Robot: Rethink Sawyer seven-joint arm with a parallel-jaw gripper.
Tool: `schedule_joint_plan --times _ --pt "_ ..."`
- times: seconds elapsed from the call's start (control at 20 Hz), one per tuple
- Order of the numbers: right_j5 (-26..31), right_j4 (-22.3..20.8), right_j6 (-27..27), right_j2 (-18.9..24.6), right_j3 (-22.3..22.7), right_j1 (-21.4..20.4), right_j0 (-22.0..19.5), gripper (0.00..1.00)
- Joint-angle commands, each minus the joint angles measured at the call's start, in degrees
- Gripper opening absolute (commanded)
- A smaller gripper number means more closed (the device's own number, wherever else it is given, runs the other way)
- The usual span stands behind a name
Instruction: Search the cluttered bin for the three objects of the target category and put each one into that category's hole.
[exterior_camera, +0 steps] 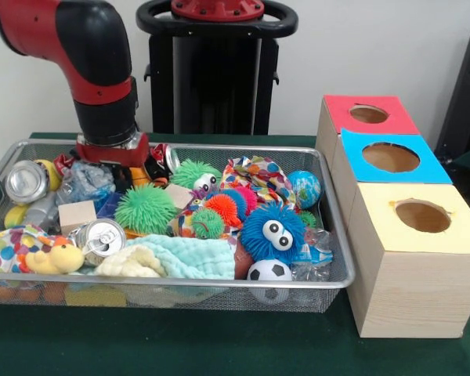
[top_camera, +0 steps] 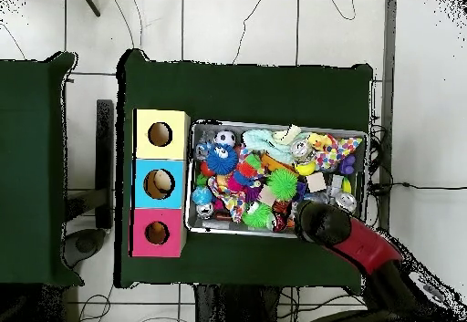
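Searching stage, nothing visibly sorted yet.

Front view: arm [exterior_camera: 102, 86] reaching down into far left corner of the wire bin [exterior_camera: 341, 235], gripper [exterior_camera: 113, 150] sitting low among clutter; cannot tell whether jaws are apart or together. Bin still packed: cans, spiky balls, soccer ball [exterior_camera: 268, 272], cloths, wooden block [exterior_camera: 77, 215]. Target category not identifiable, so no single long axis to log; nearest can [exterior_camera: 100, 237] lying on its side, lid end facing the camera. Red hole [exterior_camera: 368, 114], blue hole [exterior_camera: 390, 157], yellow hole [exterior_camera: 422, 216] showing nothing inside.

Overhead view: arm [top_camera: 351, 236] entering over the bin [top_camera: 365, 136] edge nearest the base, gripper hidden beneath it. Something pale possibly sitting in the blue box [top_camera: 160, 183] hole, unclear. Judging all three placements as remaining.
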Motion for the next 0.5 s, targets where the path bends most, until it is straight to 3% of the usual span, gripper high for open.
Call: schedule_joint_plan --times 0.05,0.25,0.5 --pt "15.5 -2.4 -1.5 6.1 5.5 5.3 -2.2 0.00" --pt "-1.5 -5.5 -2.7 18.0 12.0 5.6 -13.5 0.00" --pt "-2.6 -9.3 -4.1 25.5 14.6 6.2 -19.8 0.00"
